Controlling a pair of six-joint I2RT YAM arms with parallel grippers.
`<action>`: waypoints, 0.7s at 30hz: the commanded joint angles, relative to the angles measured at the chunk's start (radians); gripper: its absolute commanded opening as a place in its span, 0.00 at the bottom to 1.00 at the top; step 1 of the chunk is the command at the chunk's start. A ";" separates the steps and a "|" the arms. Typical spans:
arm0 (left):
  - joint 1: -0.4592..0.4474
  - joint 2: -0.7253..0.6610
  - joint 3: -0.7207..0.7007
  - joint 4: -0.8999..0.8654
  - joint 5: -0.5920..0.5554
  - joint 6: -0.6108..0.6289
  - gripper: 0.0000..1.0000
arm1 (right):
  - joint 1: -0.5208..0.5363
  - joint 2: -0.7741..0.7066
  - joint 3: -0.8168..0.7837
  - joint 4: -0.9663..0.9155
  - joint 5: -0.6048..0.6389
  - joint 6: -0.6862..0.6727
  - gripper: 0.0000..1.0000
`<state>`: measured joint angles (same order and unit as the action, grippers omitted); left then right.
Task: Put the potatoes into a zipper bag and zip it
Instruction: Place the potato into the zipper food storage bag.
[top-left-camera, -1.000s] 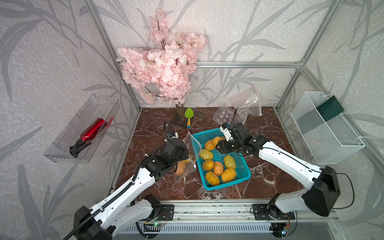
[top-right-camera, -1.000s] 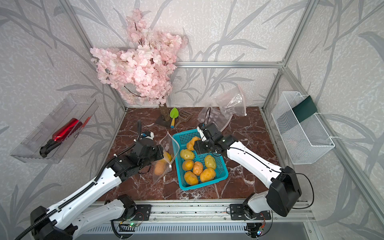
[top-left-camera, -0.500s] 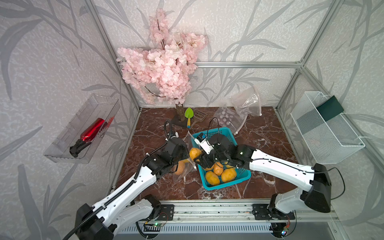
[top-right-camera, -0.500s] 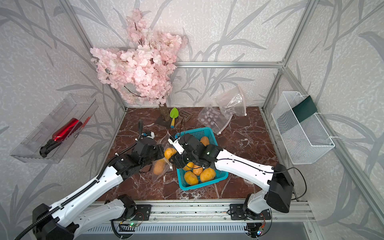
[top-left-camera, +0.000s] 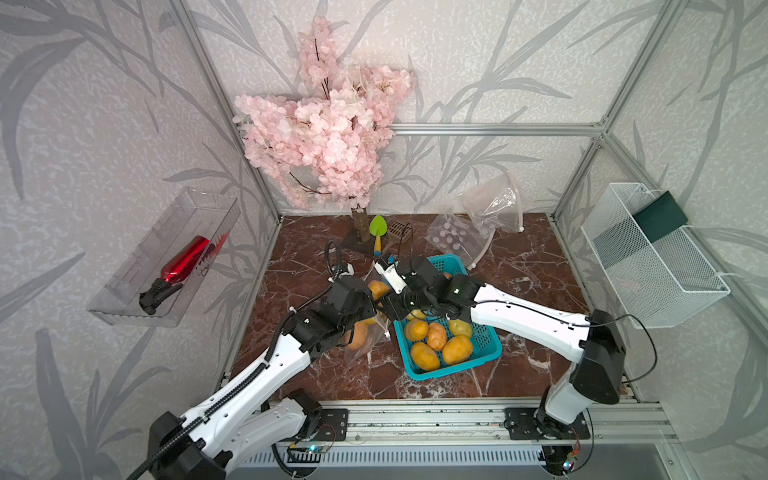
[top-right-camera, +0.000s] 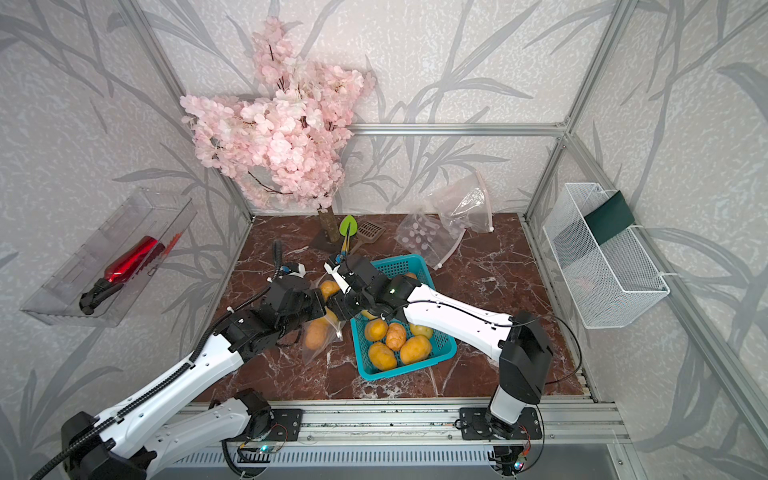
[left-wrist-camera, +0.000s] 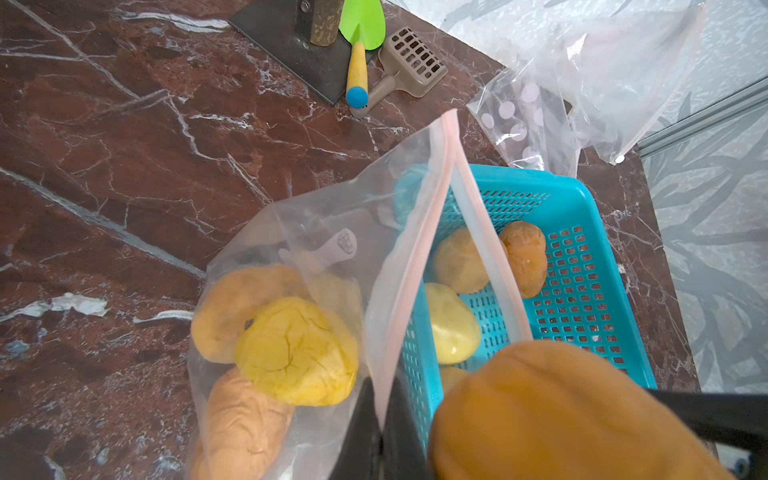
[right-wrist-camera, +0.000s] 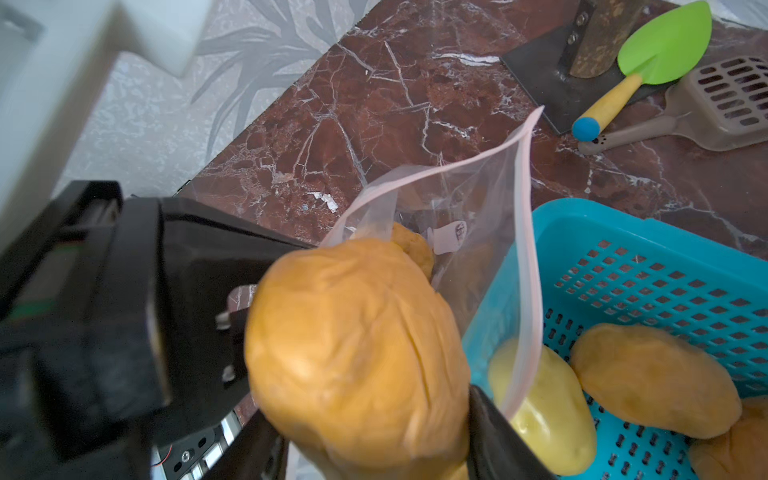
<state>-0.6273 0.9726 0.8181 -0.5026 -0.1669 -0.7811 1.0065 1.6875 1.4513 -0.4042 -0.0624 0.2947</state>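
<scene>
The right hand (right-wrist-camera: 374, 432) grips a lumpy orange oval potato (right-wrist-camera: 357, 345), long axis pointing out from the hand toward the open mouth of the clear plastic zipper bag (left-wrist-camera: 316, 232). The left hand (left-wrist-camera: 380, 419) pinches the bag's pink rim, beside the turquoise perforated basket (left-wrist-camera: 582, 195).

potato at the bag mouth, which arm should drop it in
Right: the right gripper holds the potato at the mouth of the zipper bag, while the left gripper pinches its rim.
</scene>
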 joint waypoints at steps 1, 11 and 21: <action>-0.010 -0.018 0.035 0.013 0.009 0.002 0.00 | -0.005 0.059 0.049 -0.026 0.010 0.018 0.31; -0.009 -0.096 0.011 0.004 -0.045 -0.004 0.00 | -0.005 0.155 0.103 -0.101 0.026 0.045 0.40; -0.010 -0.113 0.012 -0.013 -0.076 -0.012 0.00 | -0.005 0.155 0.112 -0.135 0.050 0.042 0.64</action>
<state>-0.6346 0.8726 0.8181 -0.5201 -0.2081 -0.7860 1.0004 1.8473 1.5318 -0.5026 -0.0269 0.3332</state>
